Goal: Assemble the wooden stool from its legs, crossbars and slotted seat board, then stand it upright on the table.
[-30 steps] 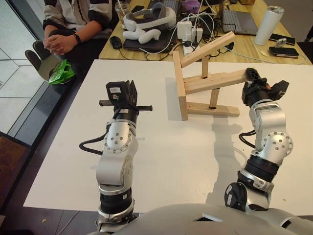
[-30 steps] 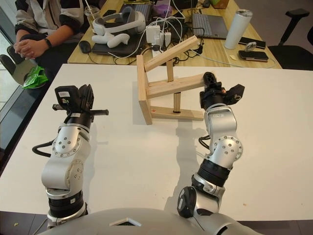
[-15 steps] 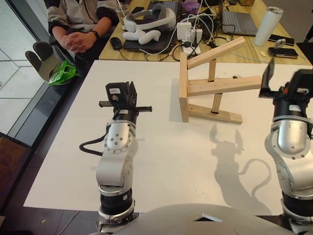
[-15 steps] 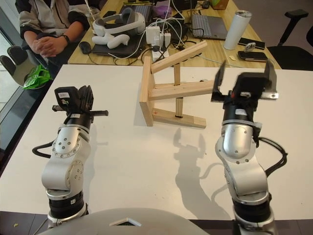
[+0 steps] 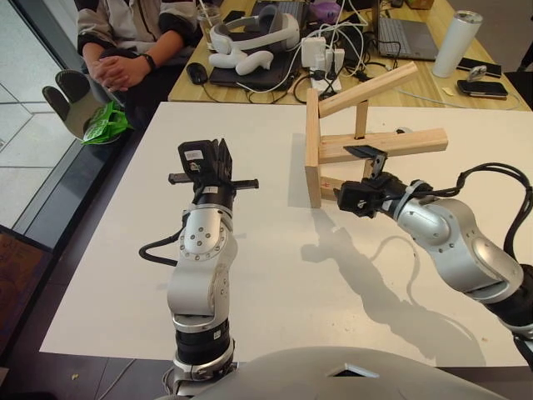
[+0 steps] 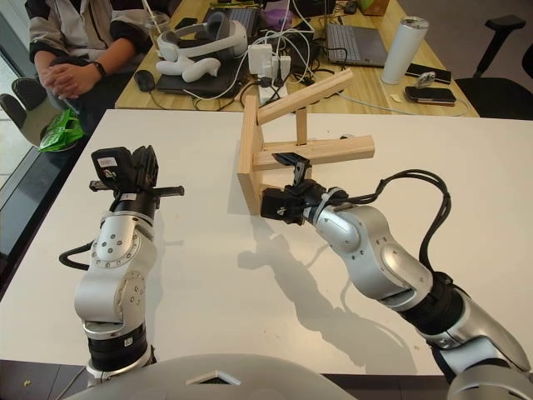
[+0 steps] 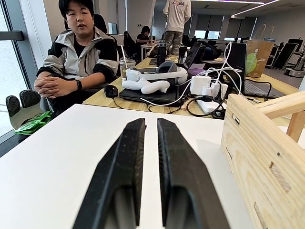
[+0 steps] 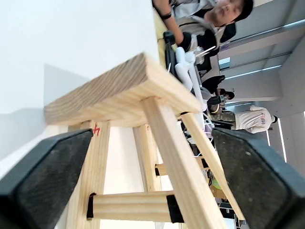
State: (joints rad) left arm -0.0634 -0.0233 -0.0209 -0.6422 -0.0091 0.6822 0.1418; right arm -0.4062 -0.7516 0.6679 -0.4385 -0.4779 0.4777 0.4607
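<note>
Your R gripper sits at the stool, spread wide, one finger on each side of a leg, close to the seat board. Wrist cam shows clear gaps between both fingers and the wood, so nothing is gripped. Stool lies on its side on the white table: seat board stands on edge at the robot's-left end, legs run off toward the robot's right. Lowest leg lies flat on the table, topmost leg angles up toward the cluttered desk behind. Short crossbar stands upright betw. the two upper legs. Your L gripper hangs over the table well to the left of the stool, fingers drawn almost together w/ only a thin slit betw. them, empty, pointing toward the far edge.
</note>
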